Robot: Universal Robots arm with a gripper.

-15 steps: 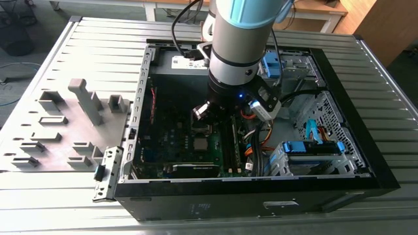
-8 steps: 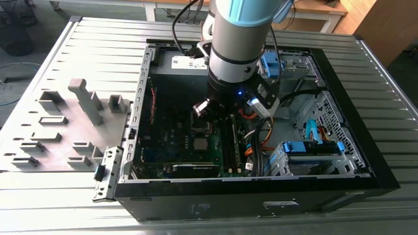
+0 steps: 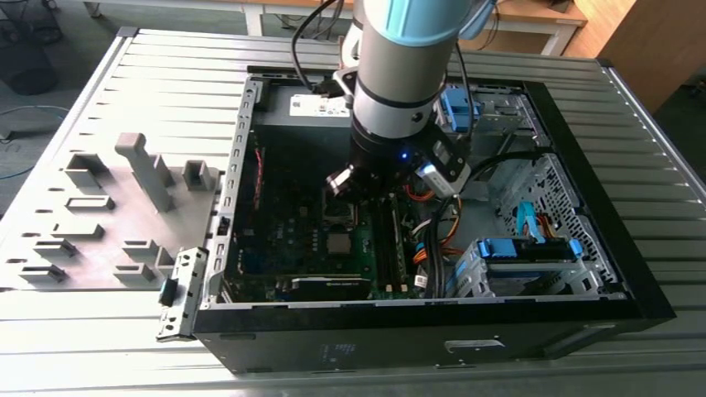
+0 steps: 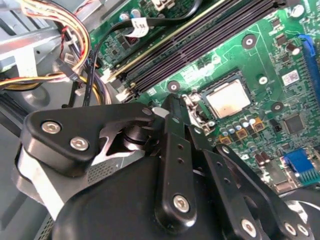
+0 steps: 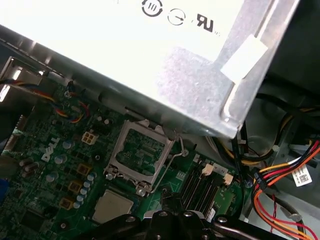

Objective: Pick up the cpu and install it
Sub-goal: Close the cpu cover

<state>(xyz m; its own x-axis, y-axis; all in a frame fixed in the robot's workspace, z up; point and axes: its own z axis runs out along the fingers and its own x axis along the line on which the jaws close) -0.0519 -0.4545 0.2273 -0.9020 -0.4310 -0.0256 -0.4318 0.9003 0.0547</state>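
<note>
1. In both wrist views the cpu (image 4: 228, 98) (image 5: 112, 206) lies flat in its socket (image 4: 206, 91) on the green board (image 4: 280, 45), with its silver-grey top facing up and showing whole.
2. Beside the socket, the hinged metal frame (image 5: 140, 150) stands tilted open and does not cover the cpu.
3. The claw (image 3: 355, 184) hangs inside the computer case (image 3: 596, 273), over the board and near the socket. Its black links cross the foreground of the second wrist view, close to the cpu. The claw is pressed together, with nothing in it.
4. Long dark slots (image 4: 200, 45) run along the board just beside the socket.
5. A big grey box (image 5: 150, 50) with a white label sits beyond the open frame in the first wrist view. Coloured wires (image 5: 280, 175) are bundled near its corner.
6. In the exterior view the arm (image 3: 403, 66) reaches down into the case. The case lies open on a ribbed metal tabletop (image 3: 111, 347).
7. Grey blocks (image 3: 144, 174) stand on the tabletop at the exterior view's left, well apart from the claw.
</note>
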